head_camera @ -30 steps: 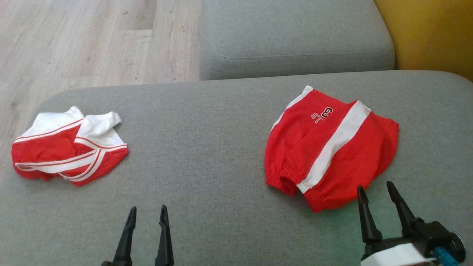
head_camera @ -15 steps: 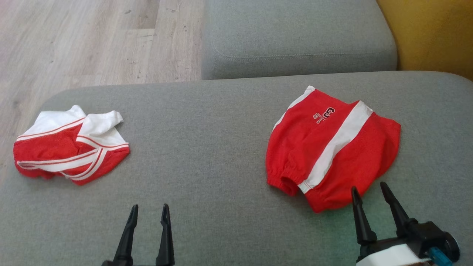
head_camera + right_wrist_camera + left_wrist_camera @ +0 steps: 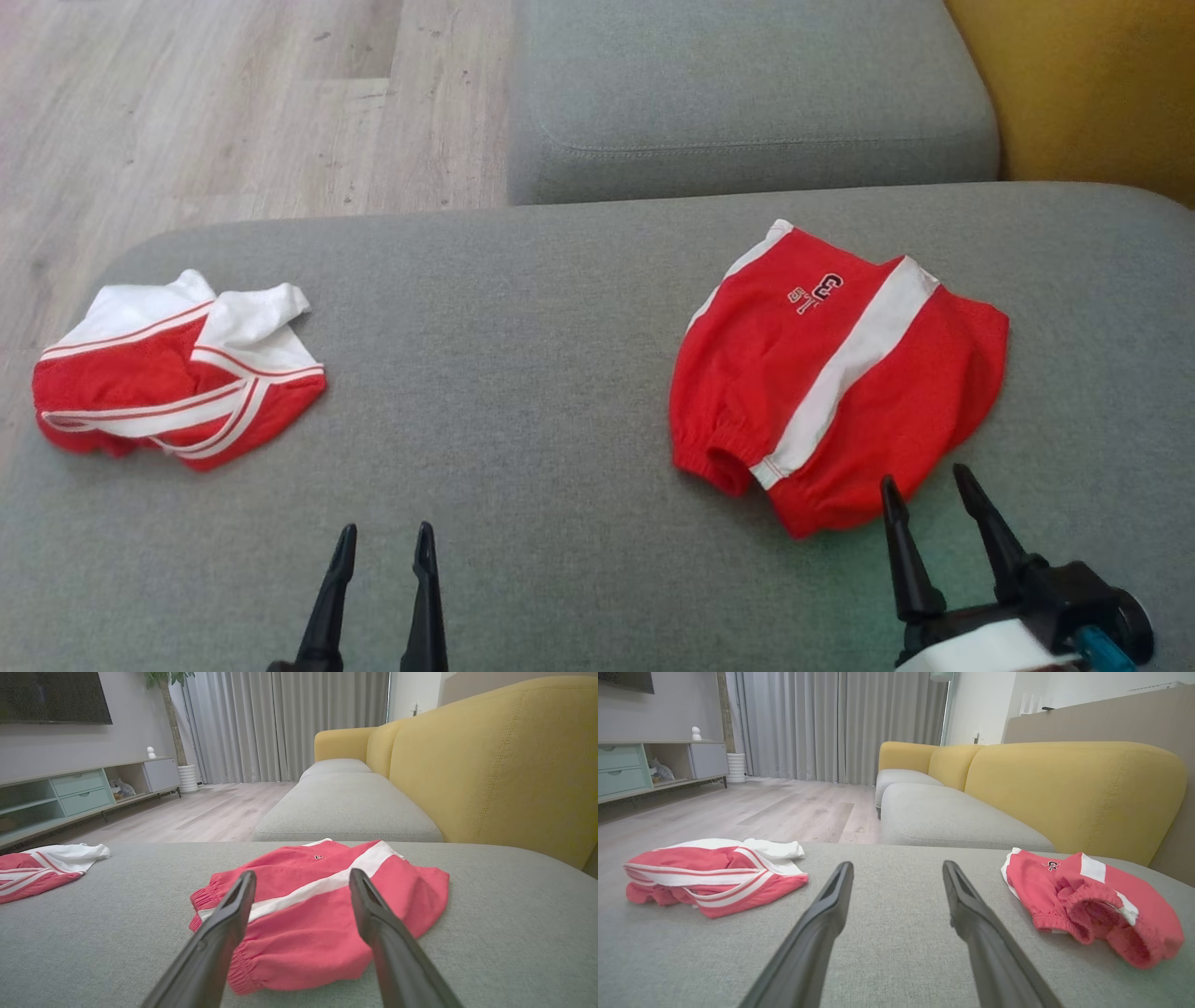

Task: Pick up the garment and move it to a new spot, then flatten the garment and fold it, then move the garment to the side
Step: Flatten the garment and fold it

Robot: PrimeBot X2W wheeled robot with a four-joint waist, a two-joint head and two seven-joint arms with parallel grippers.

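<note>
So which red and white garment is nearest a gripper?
The red garment with one broad white stripe, just ahead of the right gripper; the crumpled thin-striped garment lies far left.

Two red-white garments: shorts [image 3: 831,373], crumpled piece [image 3: 140,383]. Two grey cushions [image 3: 523,373].

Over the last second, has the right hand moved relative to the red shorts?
Yes. In the head view the right hand has shifted slightly left along the near edge of the red shorts, which lie unmoved on the grey cushion.
</note>
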